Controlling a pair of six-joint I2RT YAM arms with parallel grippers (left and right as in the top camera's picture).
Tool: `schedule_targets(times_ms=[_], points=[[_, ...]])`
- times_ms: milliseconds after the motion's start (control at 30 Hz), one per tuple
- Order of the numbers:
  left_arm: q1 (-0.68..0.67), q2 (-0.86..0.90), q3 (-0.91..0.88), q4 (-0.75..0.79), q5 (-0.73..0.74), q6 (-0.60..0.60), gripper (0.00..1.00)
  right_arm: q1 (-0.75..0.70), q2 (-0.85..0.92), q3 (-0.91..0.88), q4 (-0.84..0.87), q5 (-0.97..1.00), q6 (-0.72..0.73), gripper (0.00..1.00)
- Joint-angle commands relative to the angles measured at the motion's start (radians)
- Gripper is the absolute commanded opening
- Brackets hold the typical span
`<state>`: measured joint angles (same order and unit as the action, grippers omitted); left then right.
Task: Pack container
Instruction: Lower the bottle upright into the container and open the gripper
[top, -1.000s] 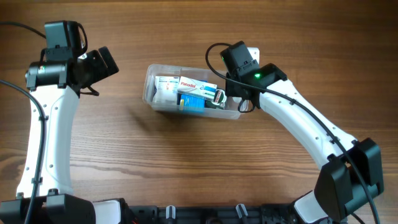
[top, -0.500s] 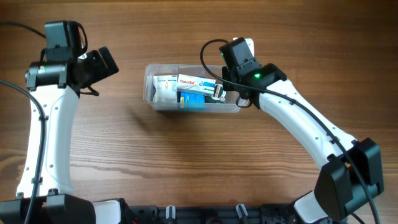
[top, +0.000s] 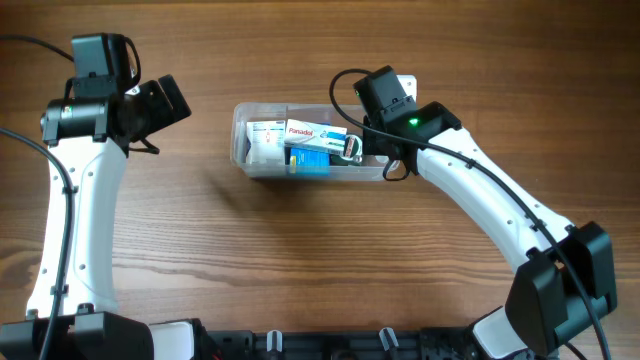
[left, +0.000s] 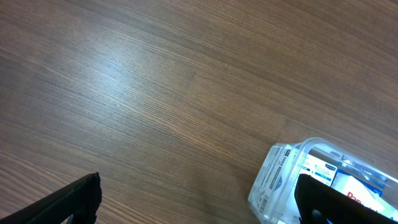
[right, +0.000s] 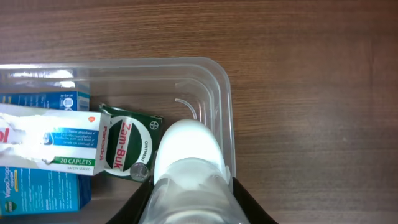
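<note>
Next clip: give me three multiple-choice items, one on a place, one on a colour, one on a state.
1. Where is the green Zam-Buk box? A on bare table; B inside the clear rectangular plastic container; C beside it.
2. Cap colour of the small clear bottle in the right gripper? A white; B red; C black.
3. The left gripper is: A open; B shut on a box; C shut on the container.
Answers: 1 B, it lies within the walls; 2 A, the right wrist view shows it; 3 A, its fingers stand wide apart.
</note>
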<state>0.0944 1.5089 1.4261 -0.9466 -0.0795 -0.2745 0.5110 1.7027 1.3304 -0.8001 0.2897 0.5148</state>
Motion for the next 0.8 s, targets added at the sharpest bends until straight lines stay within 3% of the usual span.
schedule_targets(times_ms=[0, 167, 300, 767], points=[[0.004, -0.007, 0.005, 0.002, 0.008, 0.013, 1.0, 0.003, 0.009, 0.003, 0.003, 0.024, 0.07, 0.06], [0.004, -0.007, 0.005, 0.002, 0.008, 0.013, 1.0, 0.003, 0.017, 0.003, 0.006, 0.021, 0.09, 0.06], [0.004, -0.007, 0.005, 0.002, 0.008, 0.013, 1.0, 0.003, 0.068, 0.003, 0.021, 0.021, 0.085, 0.12], [0.004, -0.007, 0.005, 0.002, 0.008, 0.013, 1.0, 0.003, 0.16, 0.003, 0.067, -0.042, 0.056, 0.13]])
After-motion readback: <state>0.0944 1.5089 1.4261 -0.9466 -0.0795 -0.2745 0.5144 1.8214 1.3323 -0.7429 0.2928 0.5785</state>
